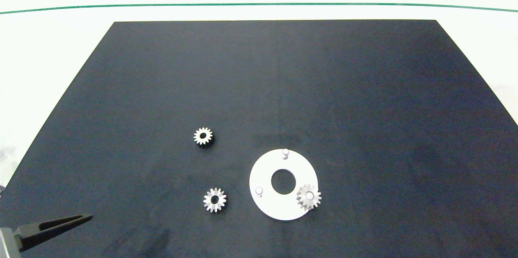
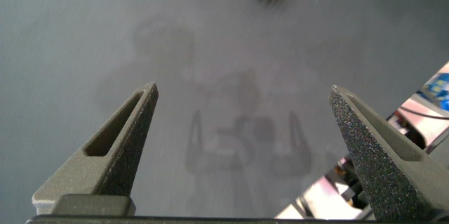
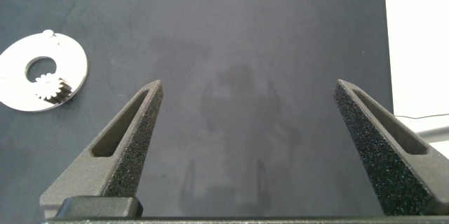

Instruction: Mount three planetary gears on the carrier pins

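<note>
Head view alone: two loose gears [image 1: 202,136] [image 1: 214,199] beside disc [image 1: 267,205]; both end effectors [image 2: 244,104] [image 3: 249,101] released.

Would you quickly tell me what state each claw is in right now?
Left claw: open, holding nothing, above the dark mat.
Right claw: open, holding nothing.

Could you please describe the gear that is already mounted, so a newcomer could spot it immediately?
On the black mat lies a flat white disc with a round centre hole. The mounted gear sits on the pin at the disc's near right edge. The other two gears lie loose on the mat.
</note>
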